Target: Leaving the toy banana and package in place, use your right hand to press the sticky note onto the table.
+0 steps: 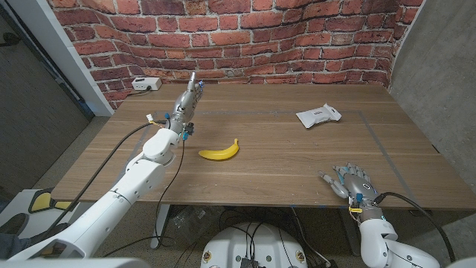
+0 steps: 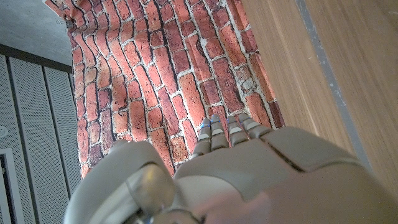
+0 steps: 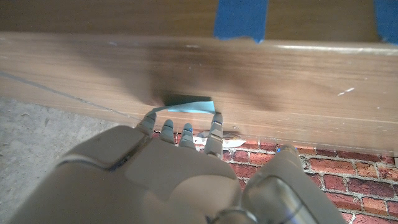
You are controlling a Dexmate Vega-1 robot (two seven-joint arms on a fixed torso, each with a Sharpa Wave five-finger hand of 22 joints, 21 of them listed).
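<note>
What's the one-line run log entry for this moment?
right hand over sticky note, fingertips on it | left hand raised, holds nothing | toy banana and package in place on table

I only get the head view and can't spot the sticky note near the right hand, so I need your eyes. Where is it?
Observer: In the right wrist view, a pale blue sticky note lies on the table right at the right hand fingertips.
Operator: Are they touching it?
Observer: They overlap its near edge, but the picture is blurred, so I cannot tell contact.
Operator: Is it flat?
Observer: It seems not quite flat. A dark shadow sits along its far edge, as if that side is lifted.
Operator: Is the left hand carrying anything?
Observer: No. The left wrist view shows the left hand with straight fingers and nothing in them, aimed at the brick wall.
</note>
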